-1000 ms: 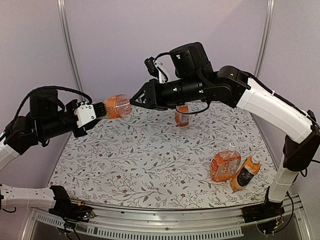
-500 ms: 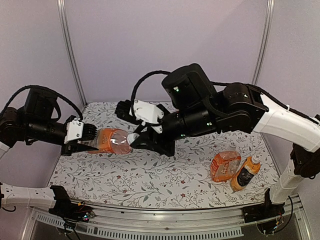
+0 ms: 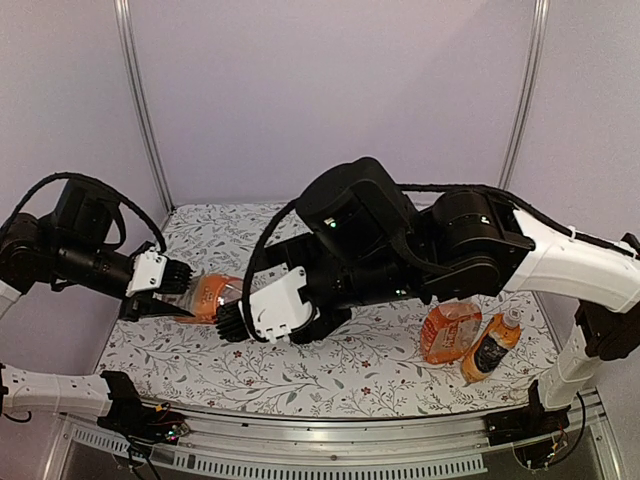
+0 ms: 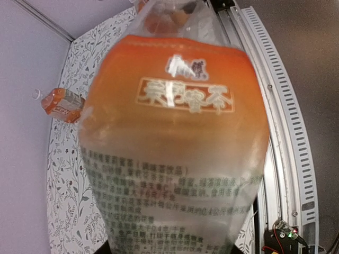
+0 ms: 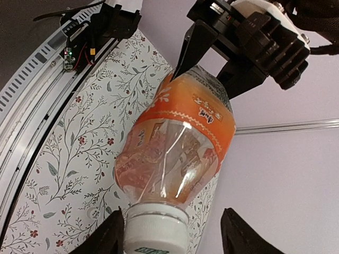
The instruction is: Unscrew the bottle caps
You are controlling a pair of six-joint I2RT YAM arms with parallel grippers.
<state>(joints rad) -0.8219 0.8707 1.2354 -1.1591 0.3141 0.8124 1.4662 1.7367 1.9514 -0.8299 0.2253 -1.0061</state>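
Left gripper (image 5: 204, 71) is pinching 1 clear plastic bottle (image 5: 180, 137) with an orange label. Right gripper (image 5: 173, 234), spread, is straddling its round white cap (image 5: 153, 227).

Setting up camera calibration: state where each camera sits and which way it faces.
Top external: above and behind the bases, looking down on the table; left arm and right arm show.
Left wrist: on the left arm, looking along the held bottle; no clear robot part shows.
Right wrist: on the right arm, facing the cap and left fingers; right fingers flank the cap.
Shared: all three show the bottle.
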